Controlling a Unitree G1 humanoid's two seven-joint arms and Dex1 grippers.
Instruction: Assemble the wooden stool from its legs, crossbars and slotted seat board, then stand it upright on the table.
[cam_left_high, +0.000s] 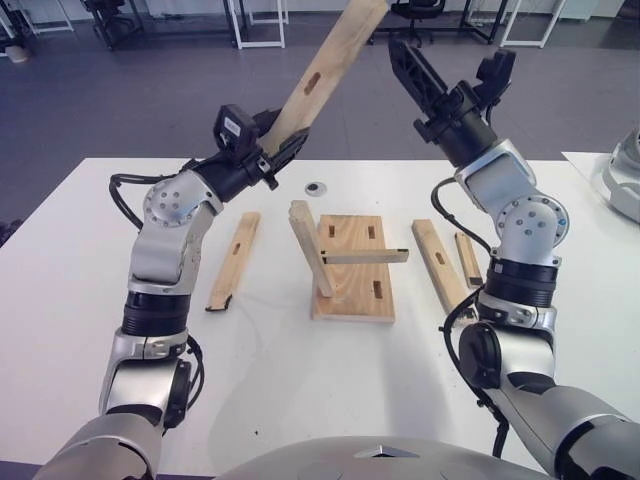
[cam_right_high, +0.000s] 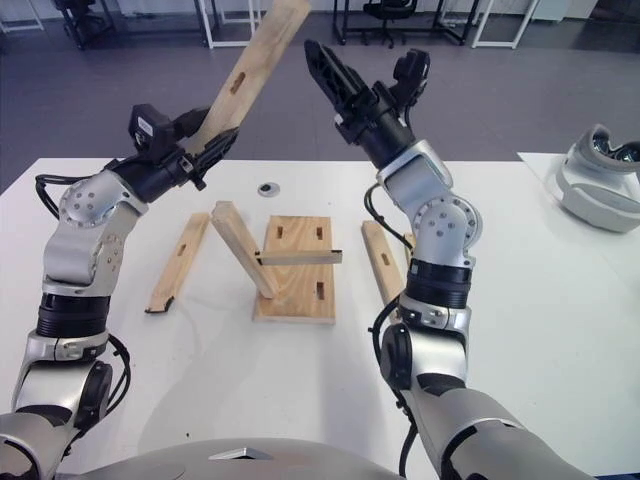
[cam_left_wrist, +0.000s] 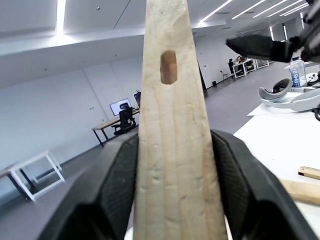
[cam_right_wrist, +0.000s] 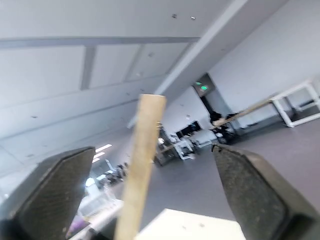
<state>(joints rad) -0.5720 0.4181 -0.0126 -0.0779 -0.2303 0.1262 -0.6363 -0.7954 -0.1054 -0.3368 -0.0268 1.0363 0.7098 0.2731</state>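
While the left pincer (cam_left_high: 288, 142) pinches a raised wooden leg (cam_left_high: 330, 65), right pincer (cam_left_high: 402, 57) spread, arm lifted alongside.

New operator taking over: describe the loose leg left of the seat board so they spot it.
On the white table, find the slotted seat board lying flat at the middle. On the robot's left of it one leg lies flat by itself; the other loose pieces lie paired on the right.
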